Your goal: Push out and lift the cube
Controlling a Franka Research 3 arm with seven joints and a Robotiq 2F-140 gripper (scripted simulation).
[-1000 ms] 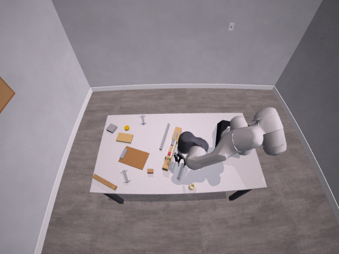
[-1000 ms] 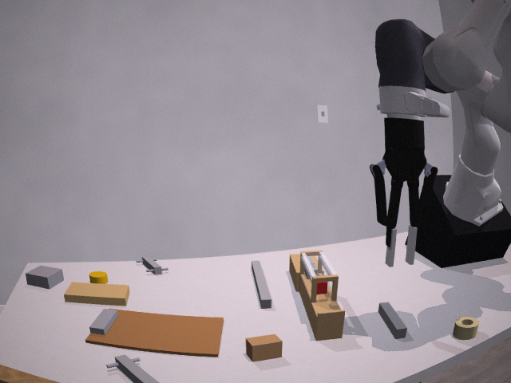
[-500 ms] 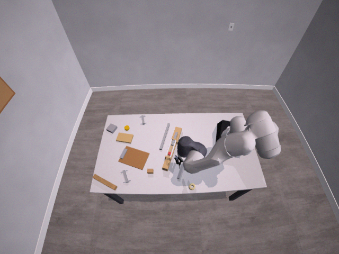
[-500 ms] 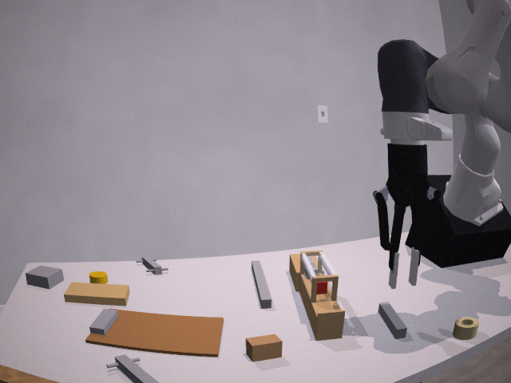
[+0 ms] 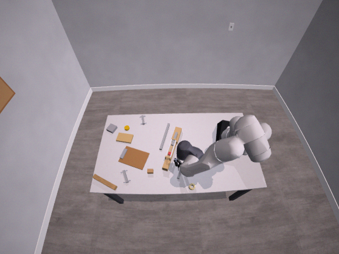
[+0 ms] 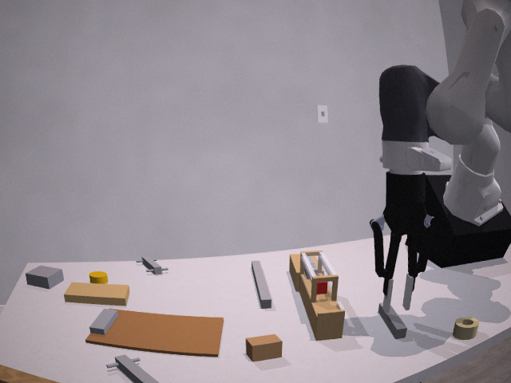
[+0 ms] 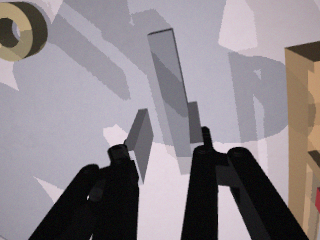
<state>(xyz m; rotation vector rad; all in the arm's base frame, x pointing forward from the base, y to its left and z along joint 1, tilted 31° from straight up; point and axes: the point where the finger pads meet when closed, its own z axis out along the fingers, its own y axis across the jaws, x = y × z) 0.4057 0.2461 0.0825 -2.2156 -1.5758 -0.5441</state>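
The red cube (image 5: 169,153) (image 6: 321,287) sits inside the wooden channel (image 5: 165,164) (image 6: 326,319), under its barred roof, close to the channel's near end with the solid wooden block. In the wrist view the channel (image 7: 303,94) shows at the right edge with a sliver of the cube (image 7: 318,200). My gripper (image 5: 177,164) (image 6: 397,301) (image 7: 169,119) points straight down, to the right of the channel's near end. Its fingers stand apart, low over the far end of a short grey bar (image 5: 178,174) (image 6: 393,321) (image 7: 167,74) that lies flat on the table. Nothing is gripped.
A long grey bar (image 5: 164,136) (image 6: 261,284) lies left of the channel. A tan tape ring (image 5: 192,184) (image 6: 465,327) (image 7: 16,30) lies near the front edge. A small wooden block (image 5: 150,170) (image 6: 263,347) and a brown board (image 5: 135,158) (image 6: 164,331) lie further left. The arm's black base (image 6: 466,238) stands behind.
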